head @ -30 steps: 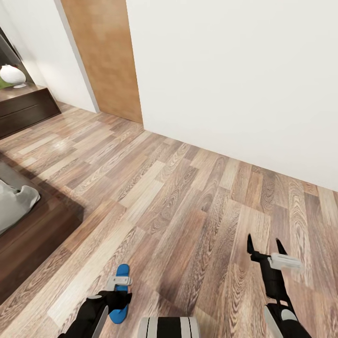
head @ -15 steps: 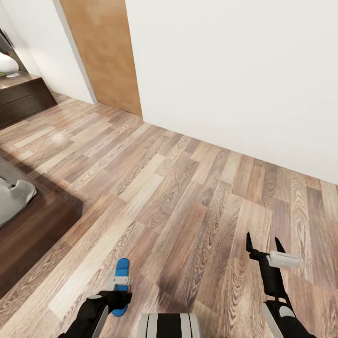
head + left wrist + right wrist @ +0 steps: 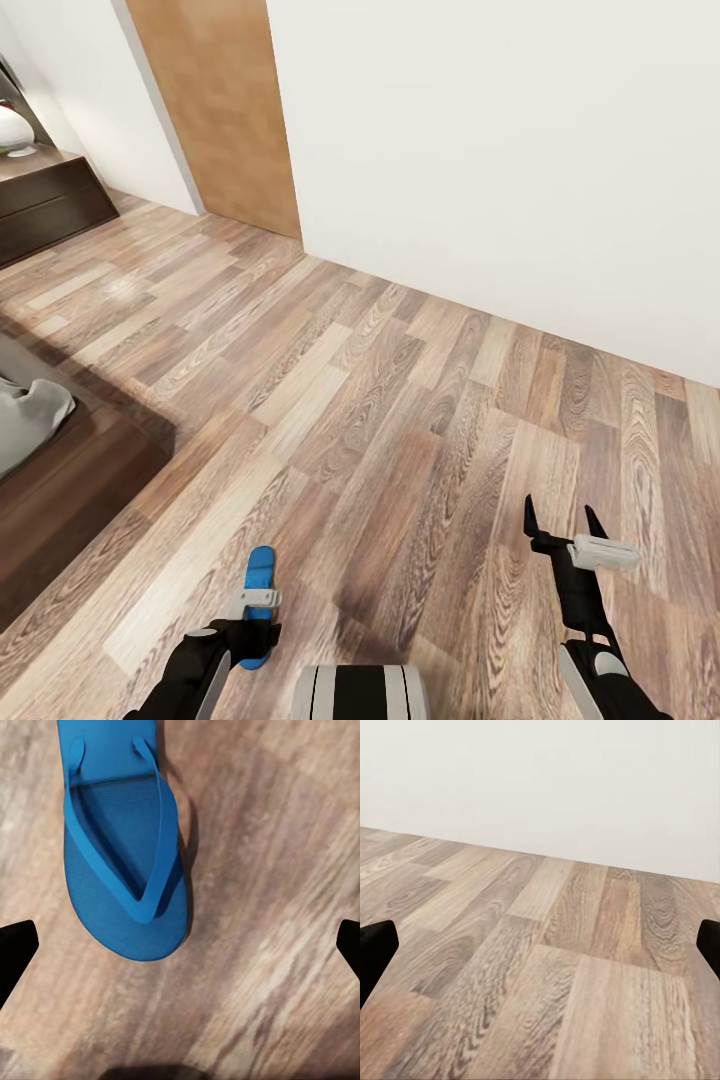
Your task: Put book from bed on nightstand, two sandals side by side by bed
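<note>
One bright blue sandal (image 3: 260, 575) lies flat on the wood floor near the corner of the bed (image 3: 70, 490). My left gripper (image 3: 255, 628) hovers right over it and covers its middle. In the left wrist view the sandal (image 3: 124, 862) lies strap up, reaching in between the wide-apart black fingertips (image 3: 15, 952) without touching them. My right gripper (image 3: 562, 525) is held open above bare floor on the right, with nothing between its fingers (image 3: 375, 949). The nightstand (image 3: 50, 205) stands at the far left. The book and the other sandal are out of view.
A white wall (image 3: 500, 150) runs across the back, with a brown door (image 3: 215, 110) at its left end. A white rounded object (image 3: 12, 130) sits on the nightstand. Grey bedding (image 3: 30, 415) hangs over the bed's dark platform. Wood floor (image 3: 400, 400) stretches between bed and wall.
The whole head view has shifted slightly, so the camera moved. A little less of the sandal shows below my left wrist. Both grippers have stayed open.
</note>
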`<state>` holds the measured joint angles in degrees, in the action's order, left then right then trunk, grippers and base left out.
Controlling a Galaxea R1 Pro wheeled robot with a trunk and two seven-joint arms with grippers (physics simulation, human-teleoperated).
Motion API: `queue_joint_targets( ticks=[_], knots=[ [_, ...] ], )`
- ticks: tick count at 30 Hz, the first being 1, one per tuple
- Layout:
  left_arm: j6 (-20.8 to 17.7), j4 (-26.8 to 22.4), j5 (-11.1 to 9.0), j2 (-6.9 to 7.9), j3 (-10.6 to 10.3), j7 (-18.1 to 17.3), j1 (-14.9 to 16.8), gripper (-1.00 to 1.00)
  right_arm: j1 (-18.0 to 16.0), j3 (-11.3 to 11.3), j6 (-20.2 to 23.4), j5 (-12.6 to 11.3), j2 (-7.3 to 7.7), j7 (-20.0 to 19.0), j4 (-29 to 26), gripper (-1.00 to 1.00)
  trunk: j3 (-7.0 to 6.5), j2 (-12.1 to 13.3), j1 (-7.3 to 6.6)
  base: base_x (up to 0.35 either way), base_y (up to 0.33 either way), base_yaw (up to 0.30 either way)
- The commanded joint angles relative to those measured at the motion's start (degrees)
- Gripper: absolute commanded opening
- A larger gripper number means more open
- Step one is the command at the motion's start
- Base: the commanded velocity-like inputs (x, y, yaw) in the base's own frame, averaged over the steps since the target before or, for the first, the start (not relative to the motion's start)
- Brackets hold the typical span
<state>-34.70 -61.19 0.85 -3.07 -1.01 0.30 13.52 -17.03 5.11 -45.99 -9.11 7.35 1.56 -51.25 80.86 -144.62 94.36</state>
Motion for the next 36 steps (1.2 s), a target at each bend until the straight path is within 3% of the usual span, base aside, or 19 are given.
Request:
queue_joint_targets(
  ticks=[1,10,26,33,36],
  knots=[
    [-0.3,-0.1,0.1,0.01,0.0,0.0,0.0,1.00,0.0,-0.1,-0.1,-0.1,0.01,0.2,0.0,1.00,0.04,0.0,-0.01,0.000,0.000,0.000],
    [-0.3,-0.2,0.1,0.10,0.0,0.1,0.0,1.00,0.0,-0.1,-0.2,-0.1,-0.12,0.2,0.0,1.00,2.03,-0.1,0.22,0.000,0.000,0.000],
    [-0.3,-0.4,0.1,0.34,0.3,0.1,0.0,1.00,0.0,0.0,-0.4,-0.1,0.08,0.2,0.0,1.00,2.03,-0.1,0.22,0.000,0.000,0.000],
    [-0.3,-0.4,0.1,0.35,0.3,0.1,0.0,1.00,0.0,0.0,-0.4,-0.1,-0.04,0.2,0.0,1.00,3.58,-0.2,0.40,0.000,0.000,0.000],
    [-0.3,-0.4,0.1,0.35,0.3,0.1,0.0,1.00,0.0,-0.1,-0.4,-0.1,-0.05,0.2,-0.1,1.00,3.58,-0.2,0.40,0.000,0.000,0.000]
  ],
)
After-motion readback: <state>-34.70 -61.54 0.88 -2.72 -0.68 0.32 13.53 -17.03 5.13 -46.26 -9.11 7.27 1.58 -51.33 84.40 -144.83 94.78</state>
